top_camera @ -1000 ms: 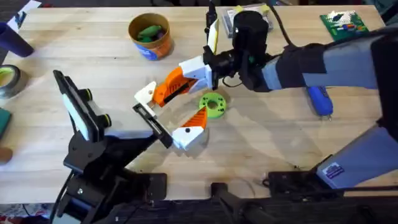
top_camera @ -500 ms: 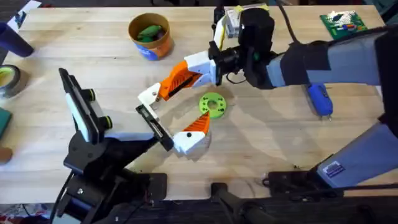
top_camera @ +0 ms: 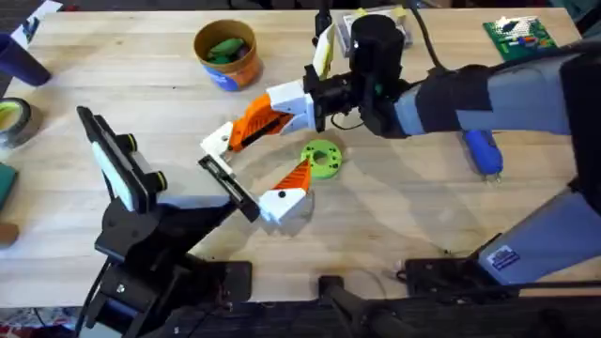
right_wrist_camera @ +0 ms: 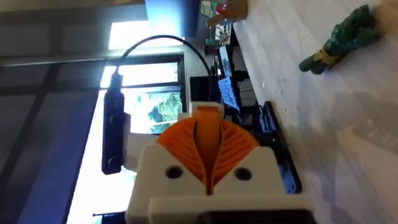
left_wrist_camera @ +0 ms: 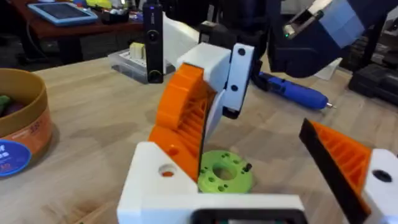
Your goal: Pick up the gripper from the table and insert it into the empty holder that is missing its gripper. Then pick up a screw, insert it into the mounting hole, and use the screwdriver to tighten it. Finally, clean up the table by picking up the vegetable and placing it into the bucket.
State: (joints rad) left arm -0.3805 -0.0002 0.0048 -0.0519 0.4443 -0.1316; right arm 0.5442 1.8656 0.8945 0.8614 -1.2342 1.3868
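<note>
**Bench (top_camera: 394, 225), mid-task.**

- **Bucket (top_camera: 228, 58):** sitting at the upper left of the overhead view, well apart from both arms.
- **Vegetable (top_camera: 225, 47):** lying inside the bucket, so the clean-up step is looking already settled.
- **Right gripper (top_camera: 252, 127):** reaching in from the right towards frame centre. Its jaws are pressing pad to pad. Whether anything thin is caught between them cannot be told. Its tip is meeting a white block (top_camera: 218, 141) at the upper end of the left arm's black rail (top_camera: 227, 183), apparently the left gripper's own upper finger.
- **Left gripper (top_camera: 268, 160):** held raised at centre, angled towards the upper right. Its jaws are standing wide apart and gripping nothing.
- **Green ring (top_camera: 322, 158):** resting flat at centre, just beyond the left arm's lower finger (top_camera: 291, 186).
- **Screwdriver (top_camera: 484, 150):** blue handle, lying at centre right beneath the right arm and untouched, so the tightening is likely not in hand just now.
</note>
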